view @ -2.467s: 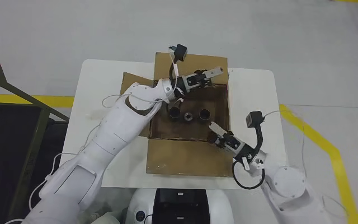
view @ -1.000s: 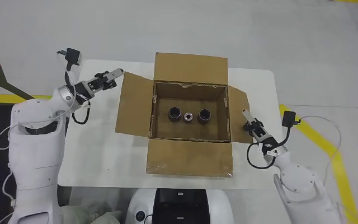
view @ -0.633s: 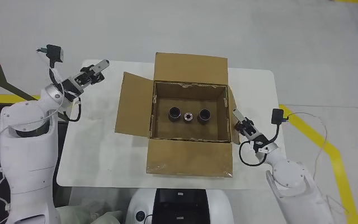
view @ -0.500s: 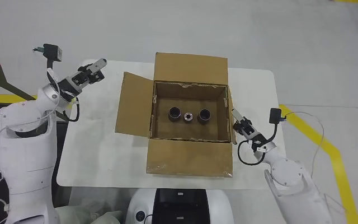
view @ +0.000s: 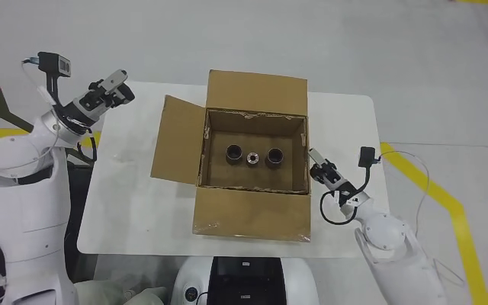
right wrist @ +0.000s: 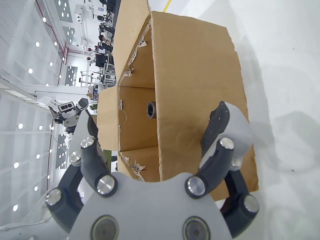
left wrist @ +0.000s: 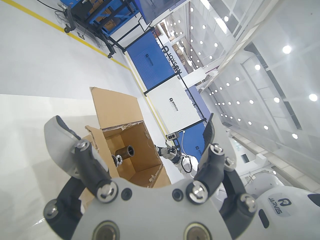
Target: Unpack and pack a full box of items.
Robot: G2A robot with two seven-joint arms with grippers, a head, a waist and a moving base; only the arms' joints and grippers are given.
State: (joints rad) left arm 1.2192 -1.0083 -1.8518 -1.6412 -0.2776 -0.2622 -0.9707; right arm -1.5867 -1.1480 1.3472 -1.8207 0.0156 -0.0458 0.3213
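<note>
From above, you have the box (view: 252, 215) standing in the middle of the white table (view: 126, 198) with its far, left and near flaps spread open. On its floor sit three items in a row: a dark cylinder (view: 234, 155) on the left, a small metal piece (view: 252, 158) in the middle, and a second dark cylinder (view: 274, 157) on the right. Your left gripper (view: 120, 84) hangs over the table's far left corner, well apart from the box. Your right gripper (view: 315, 162) is right at the box's right wall.

From the left wrist, the left gripper (left wrist: 133, 126) is spread wide with nothing between its fingers (left wrist: 62, 128). Beyond it you see the open box (left wrist: 117, 106), with one dark cylinder (left wrist: 125, 152) and the small metal piece (left wrist: 117, 161) on its floor.

From the right wrist, the right gripper (right wrist: 153, 112) is also released and empty. Its jaws are both outside the box, beside its right wall, one finger (right wrist: 87, 131) over the right flap (right wrist: 197, 76), which hangs down the outside. You cannot tell whether that finger touches the cardboard. One dark cylinder (right wrist: 151, 110) shows inside the box, just past that wall.
</note>
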